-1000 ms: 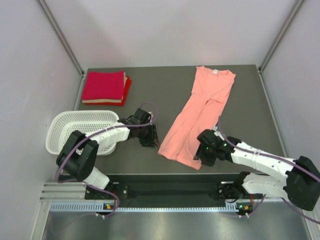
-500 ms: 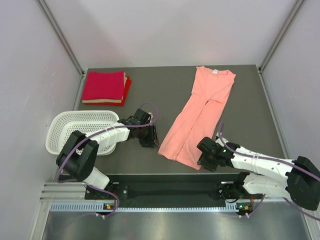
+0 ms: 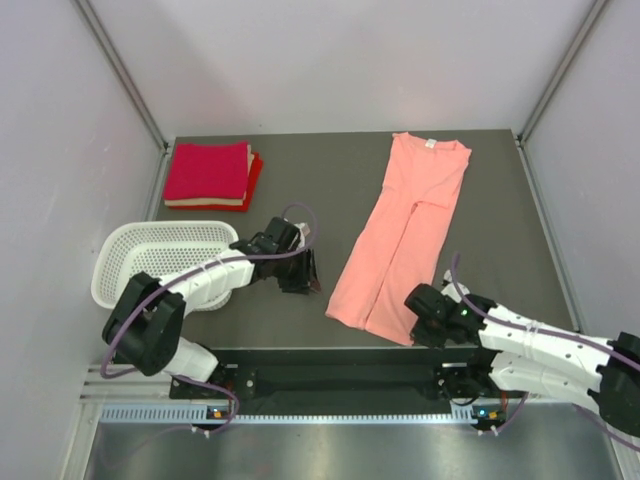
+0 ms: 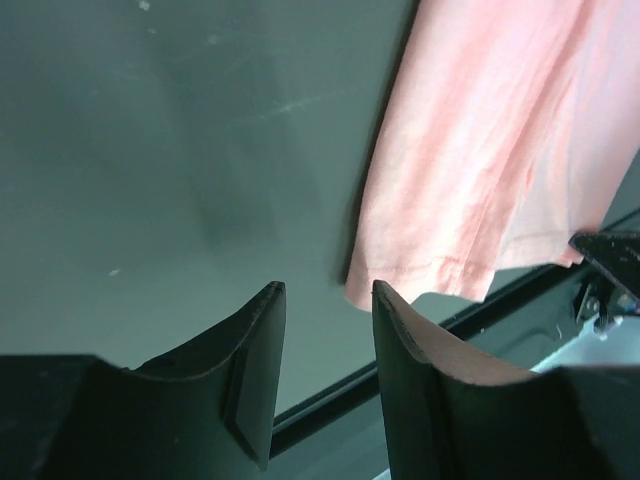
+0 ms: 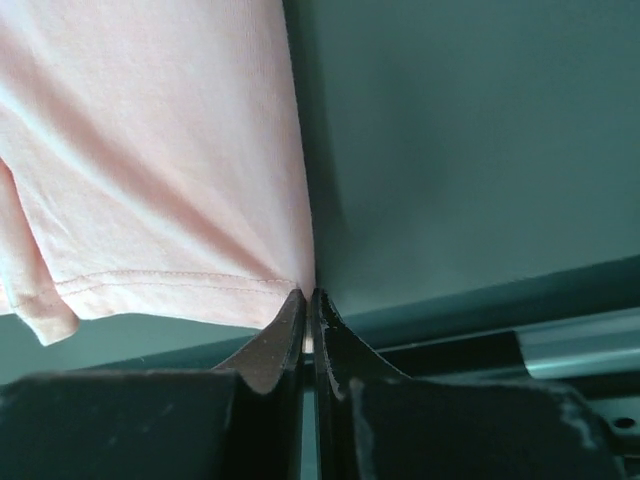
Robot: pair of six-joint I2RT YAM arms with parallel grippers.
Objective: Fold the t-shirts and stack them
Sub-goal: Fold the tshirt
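Salmon t-shirt point(image 3: 405, 235) hem near table point(image 3: 300, 180) edge

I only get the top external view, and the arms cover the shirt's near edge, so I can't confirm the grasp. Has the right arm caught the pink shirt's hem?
Observer: Yes. On the right wrist camera the right gripper has its jaws shut, with the hem corner of the pink t-shirt pinched at their tips.
Operator: And the left one?
Observer: On the left wrist camera the left gripper has its jaws open. The other hem corner shows just past their tips, not gripped.
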